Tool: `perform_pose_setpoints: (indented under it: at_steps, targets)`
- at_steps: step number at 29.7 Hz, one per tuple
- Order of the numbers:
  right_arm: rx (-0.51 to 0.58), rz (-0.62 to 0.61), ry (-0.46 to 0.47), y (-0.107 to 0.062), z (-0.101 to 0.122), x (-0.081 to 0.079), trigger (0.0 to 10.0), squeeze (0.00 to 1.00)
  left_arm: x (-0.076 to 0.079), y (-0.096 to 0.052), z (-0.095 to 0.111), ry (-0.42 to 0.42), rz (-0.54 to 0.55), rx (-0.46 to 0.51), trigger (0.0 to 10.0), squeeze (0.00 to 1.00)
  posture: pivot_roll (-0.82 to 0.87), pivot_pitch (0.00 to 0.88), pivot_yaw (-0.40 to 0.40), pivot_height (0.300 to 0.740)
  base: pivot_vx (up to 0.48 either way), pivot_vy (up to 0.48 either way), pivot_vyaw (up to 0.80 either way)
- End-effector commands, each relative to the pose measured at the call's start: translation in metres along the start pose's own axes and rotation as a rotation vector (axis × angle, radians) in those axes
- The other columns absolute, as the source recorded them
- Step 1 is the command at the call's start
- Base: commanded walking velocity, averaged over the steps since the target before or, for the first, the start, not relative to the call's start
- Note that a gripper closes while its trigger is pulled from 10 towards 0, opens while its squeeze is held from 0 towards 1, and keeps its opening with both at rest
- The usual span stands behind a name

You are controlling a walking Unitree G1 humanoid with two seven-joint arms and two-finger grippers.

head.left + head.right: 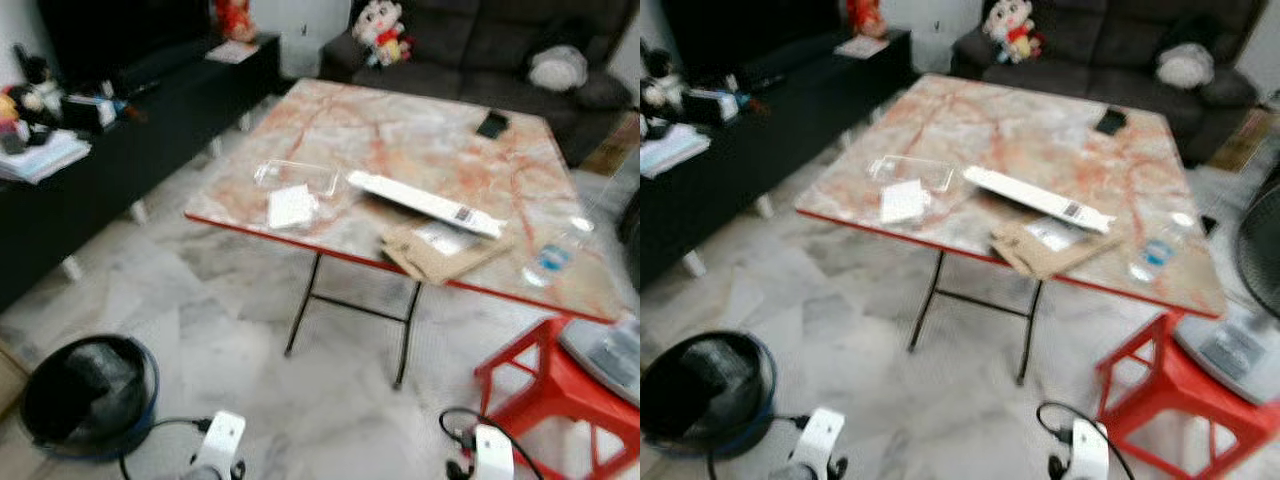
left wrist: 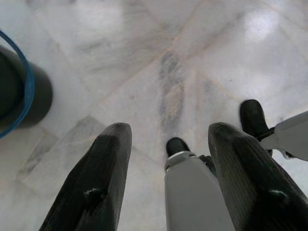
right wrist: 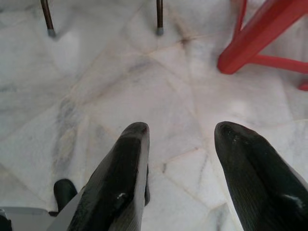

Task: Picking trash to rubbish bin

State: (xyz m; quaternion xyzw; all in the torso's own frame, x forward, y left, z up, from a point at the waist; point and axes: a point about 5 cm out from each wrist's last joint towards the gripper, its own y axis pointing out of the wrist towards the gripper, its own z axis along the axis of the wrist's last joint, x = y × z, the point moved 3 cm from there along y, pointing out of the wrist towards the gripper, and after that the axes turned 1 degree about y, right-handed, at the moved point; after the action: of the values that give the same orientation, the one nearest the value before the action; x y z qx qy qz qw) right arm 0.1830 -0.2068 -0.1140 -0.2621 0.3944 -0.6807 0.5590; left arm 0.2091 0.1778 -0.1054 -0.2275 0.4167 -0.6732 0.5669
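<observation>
left pincer (image 2: 168,178): hangs low over the pale marble floor (image 2: 144,72), fingers spread wide, nothing between them.
right pincer (image 3: 180,178): hangs low too, fingers wide apart, empty.
bin: the black round rubbish bin with a blue rim (image 1: 85,395) stands on the floor just beside the left pincer, on its outer side.
trash: a flat brown cardboard piece (image 1: 440,250) overhangs the near edge of the marble-patterned folding surface (image 1: 420,130), ahead of and well above both pincers.
long axis: the long white flat box (image 1: 425,203) lies slantwise, one end towards the left pincer's side, the other nearer the right.
nearer arm: i'd judge the right.
other trash: a clear plastic tray (image 1: 297,177), a white paper (image 1: 292,206), a clear plastic bottle (image 1: 555,255).
</observation>
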Motion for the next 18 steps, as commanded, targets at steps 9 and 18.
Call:
perform_pose_setpoints:
  at_steps: [9,18]
  targets:
    - [0.006,-0.012,-0.006,-0.001,0.001,0.005,10.0,0.00,0.001,0.000,-0.003,-0.012,0.002,-0.011,10.0,0.00,0.01,0.032,-0.083,0.740,0.000,0.000,-0.76]
    - [0.017,-0.028,0.005,-0.003,0.003,0.019,10.0,0.00,0.000,0.000,0.000,-0.013,0.006,-0.006,10.0,0.00,0.01,0.032,-0.085,0.740,0.000,0.000,-0.09]
